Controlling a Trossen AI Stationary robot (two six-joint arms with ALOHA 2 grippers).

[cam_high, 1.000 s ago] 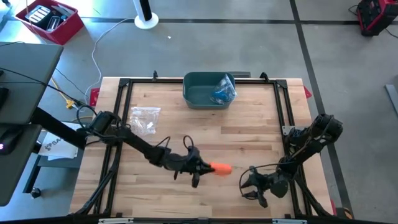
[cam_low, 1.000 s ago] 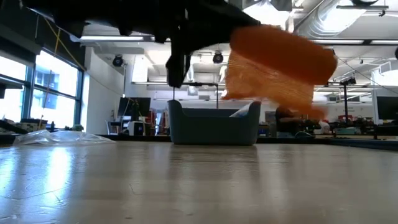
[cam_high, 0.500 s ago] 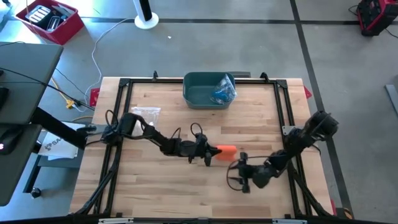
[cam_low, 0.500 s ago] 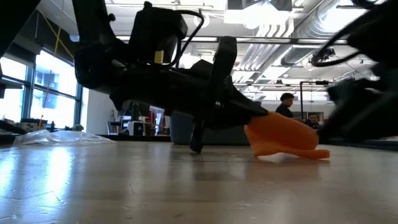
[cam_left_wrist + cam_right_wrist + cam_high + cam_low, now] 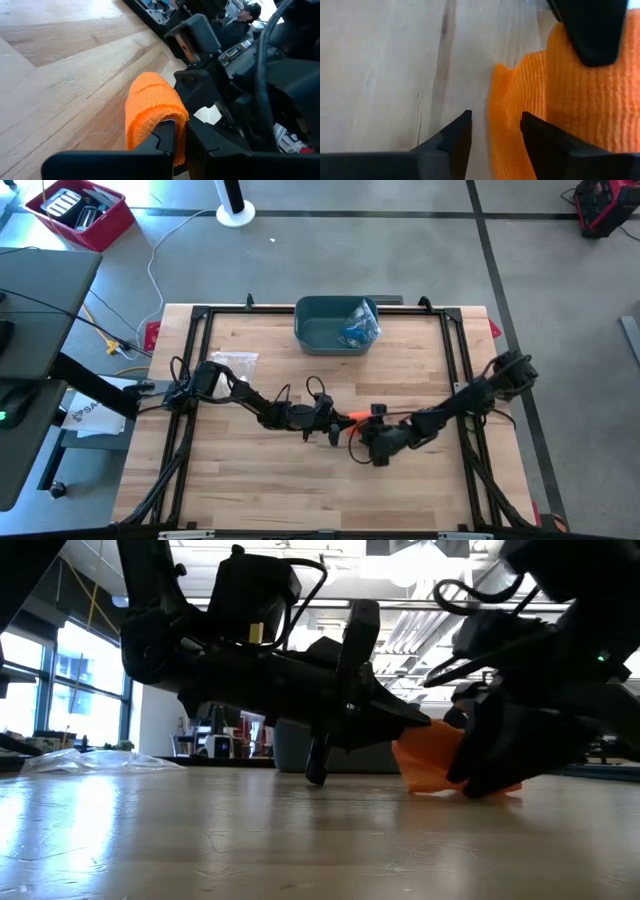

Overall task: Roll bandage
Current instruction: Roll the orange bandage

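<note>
One orange bandage (image 5: 350, 419), one bin (image 5: 335, 325), one plastic bag (image 5: 232, 368).

teal bin (image 5: 330, 330) at table's far edge, plastic bag (image 5: 232, 370) near left side

Bright overhead light; low view arms backlit, silhouetted; glare on table (image 5: 120, 830).

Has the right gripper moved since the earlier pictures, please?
Yes. In the high view the right gripper has travelled leftward, away from the table's right rail, up to the orange bandage.
</note>
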